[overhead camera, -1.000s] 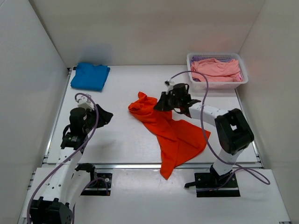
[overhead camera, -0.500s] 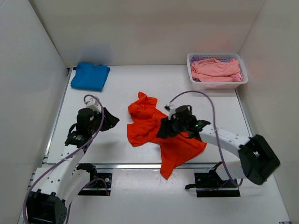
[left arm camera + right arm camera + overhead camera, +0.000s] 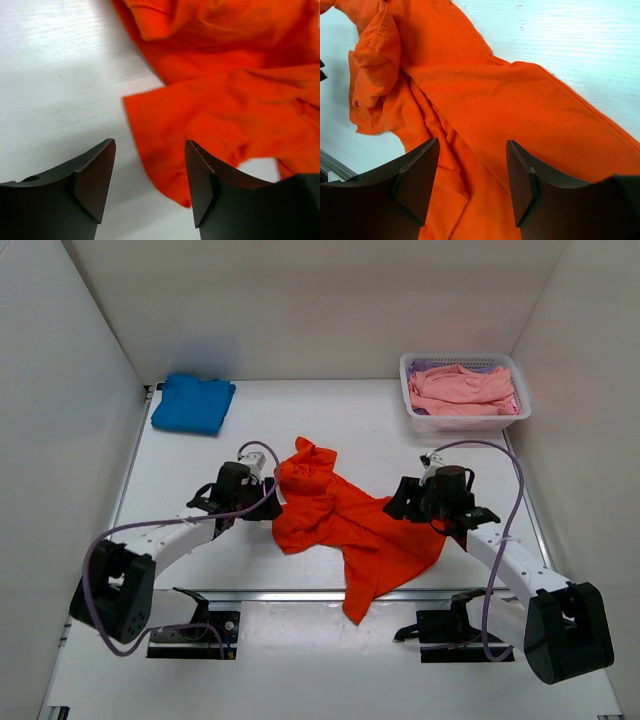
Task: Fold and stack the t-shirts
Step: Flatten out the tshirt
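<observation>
The left gripper (image 3: 149, 152) is hovering with its jaws spread and holding nothing, just above the left edge of the orange t-shirt (image 3: 220, 100). The right gripper (image 3: 472, 150) is hanging equally spread and empty over that shirt's right side. The shirt is lying rumpled in the middle of the table (image 3: 300, 430) between the two arms, one end trailing to the near edge. The blue t-shirt (image 3: 193, 403) is sitting folded at the far left corner, and the pink t-shirts (image 3: 460, 388) are lying heaped in the white basket (image 3: 470, 423) at the far right.

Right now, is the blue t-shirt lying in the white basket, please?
No, the blue t-shirt lies at the far left of the table, while the basket holds pink t-shirts.
</observation>
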Robot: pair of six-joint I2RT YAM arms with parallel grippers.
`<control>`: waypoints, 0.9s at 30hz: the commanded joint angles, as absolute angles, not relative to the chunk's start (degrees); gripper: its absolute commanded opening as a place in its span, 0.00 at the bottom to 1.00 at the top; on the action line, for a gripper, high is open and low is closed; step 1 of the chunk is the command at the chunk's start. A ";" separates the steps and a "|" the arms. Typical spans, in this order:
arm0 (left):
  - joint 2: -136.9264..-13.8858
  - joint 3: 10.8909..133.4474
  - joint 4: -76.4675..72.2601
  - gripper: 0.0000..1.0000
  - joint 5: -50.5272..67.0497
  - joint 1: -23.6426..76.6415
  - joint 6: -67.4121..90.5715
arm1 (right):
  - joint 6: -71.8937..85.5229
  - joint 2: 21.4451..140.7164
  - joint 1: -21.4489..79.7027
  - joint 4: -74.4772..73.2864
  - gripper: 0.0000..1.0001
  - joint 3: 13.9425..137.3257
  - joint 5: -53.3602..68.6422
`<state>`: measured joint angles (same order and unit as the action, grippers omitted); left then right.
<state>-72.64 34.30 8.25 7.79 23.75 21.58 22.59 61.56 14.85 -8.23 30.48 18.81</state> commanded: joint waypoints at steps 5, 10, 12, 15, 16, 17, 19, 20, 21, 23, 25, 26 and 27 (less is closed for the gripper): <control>-83.47 40.60 4.13 0.69 2.81 24.69 14.24 | 22.50 58.54 13.89 -9.49 0.53 28.30 17.58; -88.59 42.10 4.48 0.68 5.71 25.66 14.42 | 22.15 58.53 13.27 -12.38 0.53 28.74 15.83; -88.77 41.57 4.22 0.69 5.28 26.36 14.50 | 21.97 59.41 13.62 -13.88 0.56 29.26 14.07; -90.34 42.45 4.57 0.68 4.58 27.68 14.76 | 22.15 60.47 15.28 -14.85 0.69 30.05 11.09; -91.22 43.06 4.83 0.55 5.35 28.12 14.85 | 22.41 61.25 15.38 -15.64 0.76 31.10 9.77; -91.84 43.50 5.18 0.45 6.67 28.39 14.85 | 22.50 61.61 16.16 -17.04 0.78 31.64 8.45; -93.51 44.64 6.94 0.00 7.82 28.57 15.38 | 24.07 63.53 17.05 -18.88 0.81 33.04 6.16; -94.39 44.82 7.38 0.00 8.61 28.56 15.82 | 23.56 65.29 17.57 -19.59 0.80 33.48 5.63; -94.13 45.26 8.17 0.00 8.87 28.30 16.52 | 24.08 66.17 17.32 -20.03 0.72 33.75 5.97; -92.73 43.87 9.14 0.00 8.79 27.17 17.31 | 24.08 69.16 16.97 -20.13 0.43 34.45 7.64; -86.70 40.97 11.59 0.00 5.91 25.06 18.54 | 23.04 73.54 16.70 -19.61 0.05 35.85 8.61; -81.87 40.17 12.38 0.00 3.89 23.57 19.07 | 22.85 76.00 17.40 -19.34 0.00 37.16 7.57; -79.48 38.51 13.87 0.00 2.65 21.38 19.42 | 22.33 77.42 17.32 -19.25 0.00 38.13 7.21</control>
<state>-88.82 41.76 7.64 6.42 25.58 17.52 23.46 73.78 16.86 -19.62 34.50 8.69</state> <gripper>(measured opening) 0.025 0.015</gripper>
